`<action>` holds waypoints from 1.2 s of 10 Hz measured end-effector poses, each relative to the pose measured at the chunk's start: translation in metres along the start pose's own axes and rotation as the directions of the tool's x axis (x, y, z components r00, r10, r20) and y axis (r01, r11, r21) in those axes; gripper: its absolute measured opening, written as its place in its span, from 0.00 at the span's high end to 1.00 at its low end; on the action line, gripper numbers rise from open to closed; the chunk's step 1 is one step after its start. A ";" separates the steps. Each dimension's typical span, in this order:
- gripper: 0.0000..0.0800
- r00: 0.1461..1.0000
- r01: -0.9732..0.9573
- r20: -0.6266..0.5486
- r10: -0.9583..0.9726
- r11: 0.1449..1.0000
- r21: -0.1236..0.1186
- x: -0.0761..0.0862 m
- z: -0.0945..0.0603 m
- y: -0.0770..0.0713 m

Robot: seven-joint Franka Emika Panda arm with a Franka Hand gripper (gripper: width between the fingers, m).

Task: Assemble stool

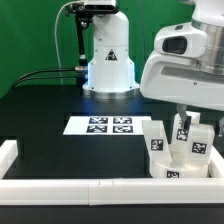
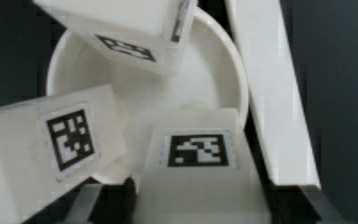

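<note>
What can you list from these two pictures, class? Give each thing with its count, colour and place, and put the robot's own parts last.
white block stool legs with black-and-white square tags: at least three, white, clustered at the exterior view's lower right.
white round stool seat: one, white, under the legs in the wrist view.
flat white marker board: one, white with black tags, flat on the table's middle.
long white border rails: white, along the table's near edge and the exterior view's left.
black table: one, black.
green backdrop: one, green, behind.
robot arm base: one, white, at the back.
end effector: one, among the legs; grip unclear.
</note>
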State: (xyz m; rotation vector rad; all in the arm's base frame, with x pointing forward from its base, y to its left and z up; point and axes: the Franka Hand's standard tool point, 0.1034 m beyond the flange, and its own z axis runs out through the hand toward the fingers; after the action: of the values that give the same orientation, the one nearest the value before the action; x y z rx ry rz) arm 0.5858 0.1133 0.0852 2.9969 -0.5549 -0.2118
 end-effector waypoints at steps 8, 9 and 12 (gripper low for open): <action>0.58 0.640 -0.767 0.122 0.758 0.639 0.057 0.002 0.002 -0.002; 0.58 0.606 -0.795 0.128 0.785 0.604 0.055 0.002 0.002 -0.002; 0.58 0.186 -0.979 0.243 0.952 0.159 0.127 0.008 0.004 -0.003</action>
State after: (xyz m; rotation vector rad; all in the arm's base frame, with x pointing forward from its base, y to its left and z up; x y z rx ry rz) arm 0.5936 0.1129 0.0805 2.0576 -2.5194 -0.1755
